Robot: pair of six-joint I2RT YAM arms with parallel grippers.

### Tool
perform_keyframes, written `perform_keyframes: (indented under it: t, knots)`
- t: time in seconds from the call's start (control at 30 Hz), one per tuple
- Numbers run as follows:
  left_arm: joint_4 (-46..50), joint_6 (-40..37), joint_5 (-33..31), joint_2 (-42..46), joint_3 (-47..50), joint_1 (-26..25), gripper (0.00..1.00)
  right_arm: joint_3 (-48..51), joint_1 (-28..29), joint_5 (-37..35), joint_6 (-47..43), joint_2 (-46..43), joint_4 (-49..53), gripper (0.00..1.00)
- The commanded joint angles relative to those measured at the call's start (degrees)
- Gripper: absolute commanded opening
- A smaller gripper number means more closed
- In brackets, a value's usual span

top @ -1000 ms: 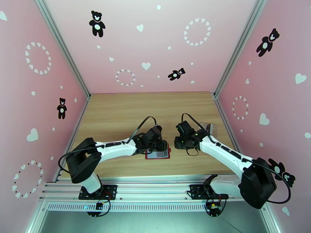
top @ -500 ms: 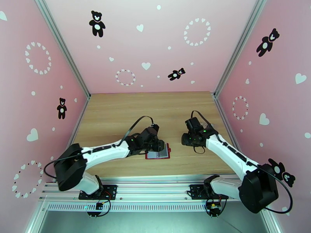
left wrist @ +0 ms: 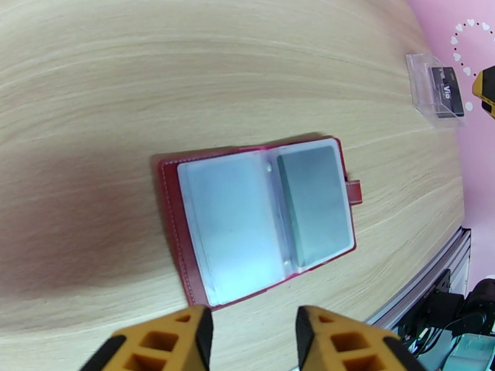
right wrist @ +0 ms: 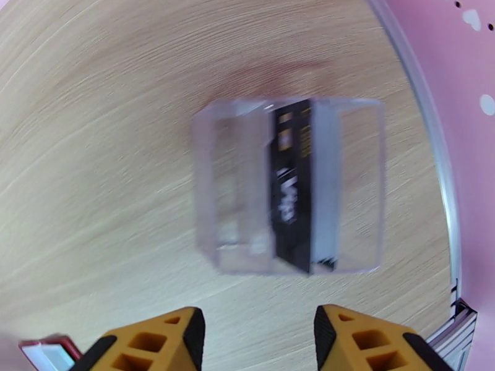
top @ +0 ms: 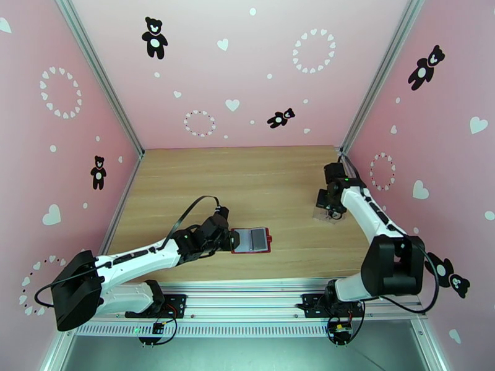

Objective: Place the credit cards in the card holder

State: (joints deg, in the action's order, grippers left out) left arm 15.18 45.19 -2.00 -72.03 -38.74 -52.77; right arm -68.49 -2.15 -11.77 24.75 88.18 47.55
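The dark-red card holder (top: 250, 240) lies open and flat on the wooden table near the front. In the left wrist view the card holder (left wrist: 179, 242) shows clear pockets, and a silvery grey credit card (left wrist: 315, 202) sits in the right-hand pocket. My left gripper (top: 226, 237) is just left of the holder, low over the table. Its yellow fingers (left wrist: 185, 341) stand apart with nothing between them, a short way off the holder's near edge. My right gripper (top: 328, 202) hovers at the far right, open and holding nothing, with its fingertips (right wrist: 173, 341) at the bottom of the right wrist view.
A clear plastic container (right wrist: 291, 187) with a dark printed item inside lies on the table under my right gripper, close to the right wall rail (right wrist: 427, 119). It is also at the far right in the left wrist view, clear plastic container (left wrist: 436, 88). Bare wood stretches across the back.
My left arm has drawn back to the left, off the card holder, which now lies uncovered. My right arm has swung from the middle to the far right, above the clear container. Both grippers widened.
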Motion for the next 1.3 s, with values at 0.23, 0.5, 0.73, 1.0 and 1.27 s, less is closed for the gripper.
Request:
perform_keyframes:
  t: [0.23, 0.5, 0.73, 1.0, 1.27]
  knots:
    - [-1.44, -2.52, 3.41, -1.45, 1.03, 3.43, 0.42, -8.16, -2.92, -4.05, -3.74, 10.37, 5.25, 0.54]
    - [-1.64, -3.27, 4.71, -2.01, 1.2, 4.81, 0.42, -8.63, -4.91, -4.95, -4.09, 13.41, 5.3, 0.54]
    - [-3.09, -3.09, 6.2, -3.77, 1.3, 5.22, 0.42, -9.1, -5.5, -2.26, -4.72, 16.58, 4.69, 0.54]
    - [-2.92, -3.08, 6.21, -3.91, 1.21, 5.4, 0.42, -9.28, -5.54, -3.98, -4.5, 17.52, 4.66, 0.53]
    - [-3.0, -3.01, 6.16, -4.67, 1.12, 5.4, 0.42, -8.49, -6.1, -6.82, -2.98, 13.72, 4.68, 0.48]
